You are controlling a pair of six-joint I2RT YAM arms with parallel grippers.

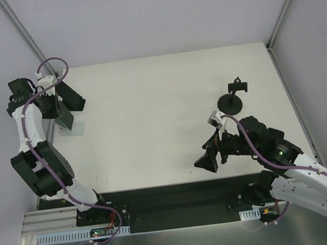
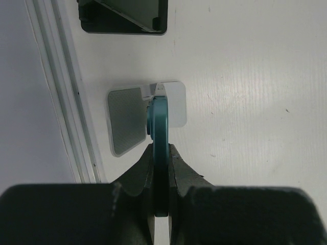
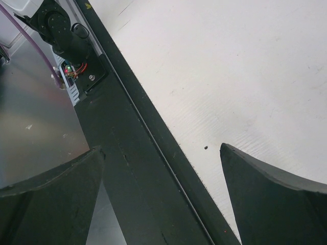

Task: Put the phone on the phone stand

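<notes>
A teal phone shows edge-on in the left wrist view, upright between the fingers of my left gripper, which is shut on its lower part. Just beyond it on the table lies the white phone stand with a grey pad; the phone's far end hangs over the joint between pad and plate. From above, the left gripper holds the dark-looking phone over the stand at the table's far left. My right gripper is open and holds nothing, near the front edge.
A black framed object lies just behind the stand, also black framed object. A black round-based holder with a clamp stands at the right. The left wall rail runs close beside the stand. The right gripper hovers over the white table top near its black front strip.
</notes>
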